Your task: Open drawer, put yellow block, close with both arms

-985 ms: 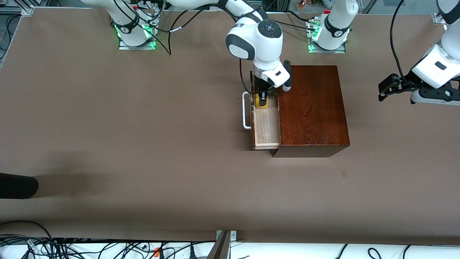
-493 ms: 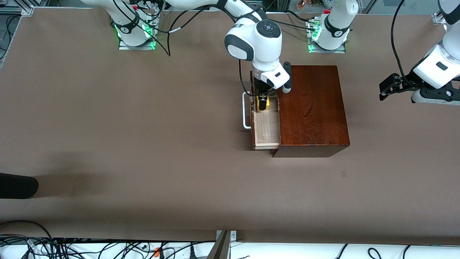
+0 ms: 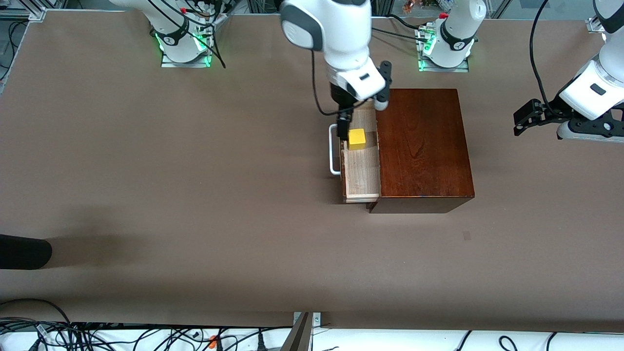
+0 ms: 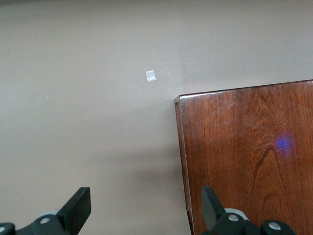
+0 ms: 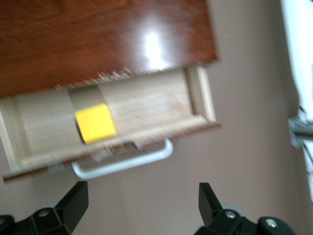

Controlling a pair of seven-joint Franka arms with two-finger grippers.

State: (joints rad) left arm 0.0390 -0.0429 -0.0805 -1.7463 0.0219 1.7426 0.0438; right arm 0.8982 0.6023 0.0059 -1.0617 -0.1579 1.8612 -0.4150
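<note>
The drawer (image 3: 361,175) stands pulled out of the dark-brown box (image 3: 421,146), its white handle (image 3: 334,151) toward the right arm's end of the table. The yellow block (image 3: 357,139) lies free on the drawer floor, in the part farther from the front camera, and the right wrist view shows the yellow block (image 5: 95,122) inside the drawer (image 5: 146,105) too. My right gripper (image 3: 346,124) hangs open above the drawer's handle edge beside the block; its wrist view shows that gripper (image 5: 142,203) holding nothing. My left gripper (image 3: 520,122) waits open in the air off the box's other end; its wrist view shows this gripper (image 4: 146,208) over a box corner (image 4: 244,147).
A dark object (image 3: 24,251) juts in at the table's edge toward the right arm's end. A small pale patch (image 3: 466,236) marks the table nearer the front camera than the box. Cables (image 3: 122,336) run along the front edge.
My right gripper has opened, let go of the yellow block and risen; the block now lies in the drawer. The left arm has barely moved.
</note>
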